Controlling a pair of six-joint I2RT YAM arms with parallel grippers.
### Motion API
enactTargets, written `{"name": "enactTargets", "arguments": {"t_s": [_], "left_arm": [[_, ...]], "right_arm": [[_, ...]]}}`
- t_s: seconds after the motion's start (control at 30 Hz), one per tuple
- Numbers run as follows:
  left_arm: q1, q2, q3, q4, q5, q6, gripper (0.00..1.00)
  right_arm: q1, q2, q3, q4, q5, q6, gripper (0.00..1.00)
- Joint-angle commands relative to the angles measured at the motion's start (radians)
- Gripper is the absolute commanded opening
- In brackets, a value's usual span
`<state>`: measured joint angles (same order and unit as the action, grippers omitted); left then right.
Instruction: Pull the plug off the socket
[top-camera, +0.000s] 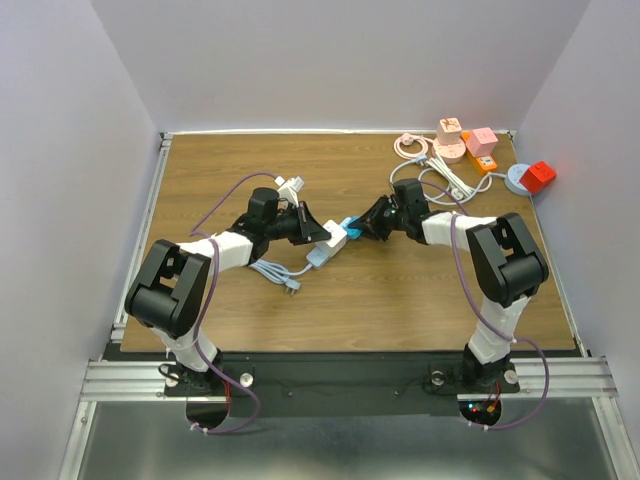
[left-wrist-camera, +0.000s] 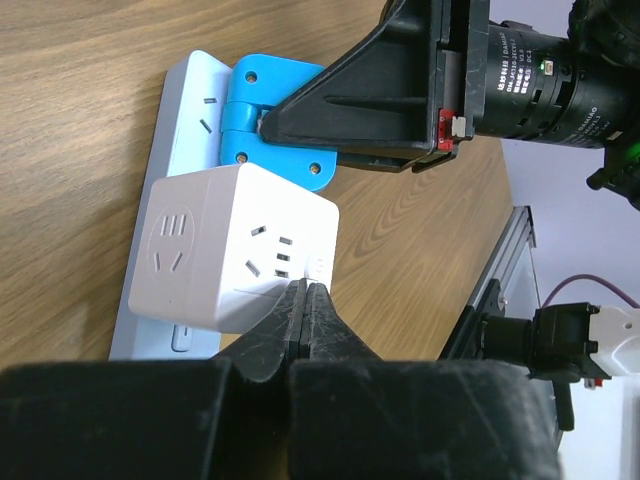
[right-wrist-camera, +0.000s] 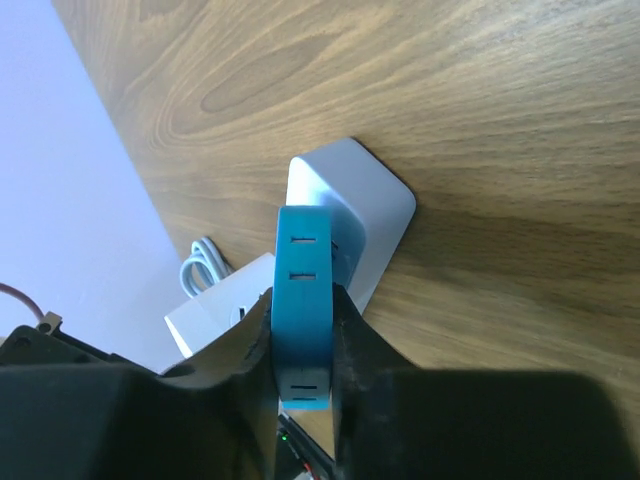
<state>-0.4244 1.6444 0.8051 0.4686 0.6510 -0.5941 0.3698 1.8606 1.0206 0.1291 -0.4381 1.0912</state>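
A pale blue power strip (top-camera: 318, 257) lies mid-table, also in the left wrist view (left-wrist-camera: 188, 120) and the right wrist view (right-wrist-camera: 355, 205). A white cube adapter (top-camera: 335, 239) (left-wrist-camera: 235, 250) (right-wrist-camera: 210, 310) sits plugged on it. Beside the cube stands a bright blue plug (top-camera: 349, 224) (left-wrist-camera: 262, 115) (right-wrist-camera: 303, 290). My right gripper (top-camera: 358, 228) (right-wrist-camera: 304, 335) is shut on the blue plug, one finger on each side. My left gripper (top-camera: 322, 234) (left-wrist-camera: 305, 292) is shut with nothing between its jaws. Its tips touch the white cube's lower edge.
The strip's pale cable (top-camera: 275, 270) coils by the left arm. Pink, orange and red adapters (top-camera: 537, 176) with white cords (top-camera: 445, 178) sit at the back right corner.
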Motion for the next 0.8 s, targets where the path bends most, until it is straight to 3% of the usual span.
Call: {"name": "enactTargets", "arguments": {"t_s": [0.0,0.17,0.3,0.4,0.77], "left_arm": [[0.003,0.015,-0.046,-0.154,-0.096,0.063,0.0],[0.003,0.028,-0.038,-0.185,-0.117,0.076,0.0],[0.003,0.048,-0.034,-0.203,-0.125,0.082,0.0],[0.003,0.057,-0.04,-0.208,-0.128,0.083,0.0],[0.003,0.045,-0.032,-0.212,-0.139,0.083,0.0]], "right_arm": [[0.0,-0.003,0.024,0.064,-0.03,-0.016,0.0],[0.0,-0.046,-0.037,0.186,-0.085,0.056,0.0],[-0.002,-0.09,-0.106,0.435,-0.128,0.174,0.01],[-0.002,-0.094,-0.105,0.513,-0.149,0.214,0.0],[-0.026,-0.156,-0.053,0.586,-0.198,0.269,0.0]]}}
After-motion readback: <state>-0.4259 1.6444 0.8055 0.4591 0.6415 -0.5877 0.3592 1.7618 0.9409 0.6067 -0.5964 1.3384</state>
